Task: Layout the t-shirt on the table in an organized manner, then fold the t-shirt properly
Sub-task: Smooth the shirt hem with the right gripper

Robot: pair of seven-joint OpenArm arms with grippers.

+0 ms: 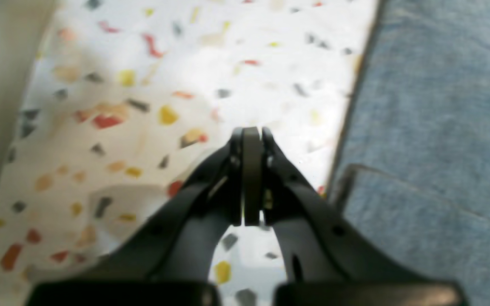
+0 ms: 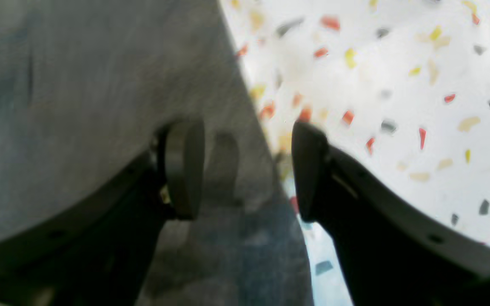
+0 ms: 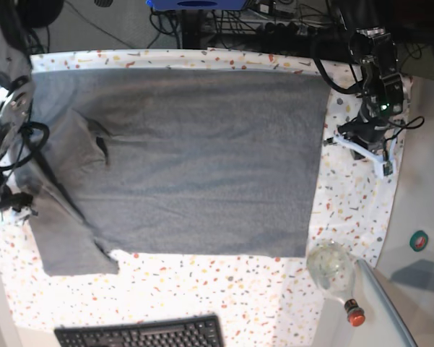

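Base view shows the table (image 3: 346, 217) under a white cloth flecked with red, orange, yellow and grey, and cables and dark equipment crowd its far edge. A black keyboard (image 3: 141, 334) lies at the near edge, and a clear round bottle with a red cap (image 3: 334, 271) lies on its side near the corner on my left-arm side. Beyond that corner is a plain grey side surface with a small green roll (image 3: 419, 241) on it.

The t-shirt (image 3: 195, 159), plain heather grey, is spread flat over most of the table, its body a broad smooth rectangle. On my right-arm side the fabric is rumpled, with one sleeve lying down toward the near edge.

My left gripper (image 1: 252, 140) has its pads pressed together on nothing, over bare cloth just beside the shirt's edge. My right gripper (image 2: 245, 170) has its jaws spread, straddling the shirt's edge without pinching it.
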